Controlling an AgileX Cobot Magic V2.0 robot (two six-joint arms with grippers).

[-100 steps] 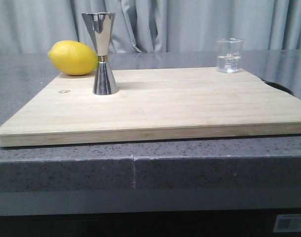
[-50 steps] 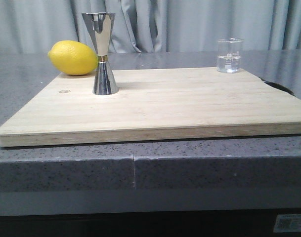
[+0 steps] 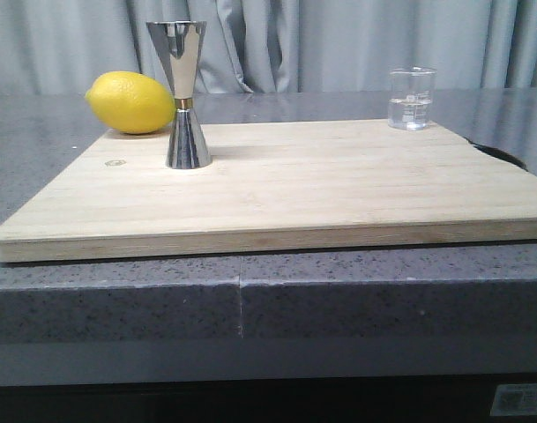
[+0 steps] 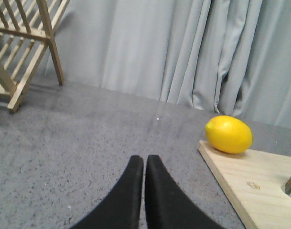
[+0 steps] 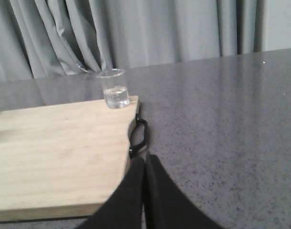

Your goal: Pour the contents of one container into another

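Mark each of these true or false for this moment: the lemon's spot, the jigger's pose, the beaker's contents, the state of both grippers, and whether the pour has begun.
1. The lemon lies at the board's far left corner, behind the jigger. True.
2. The jigger lies on its side. False: it stands upright on the cutting board.
3. The beaker holds some clear liquid. True.
4. The right gripper is shut on the beaker. False: its fingers are closed on nothing, and the beaker stands apart at the board's far right corner.
5. The left gripper is shut, off the board over the grey counter. True.
6. The pour is under way. False: nothing is held or tilted.
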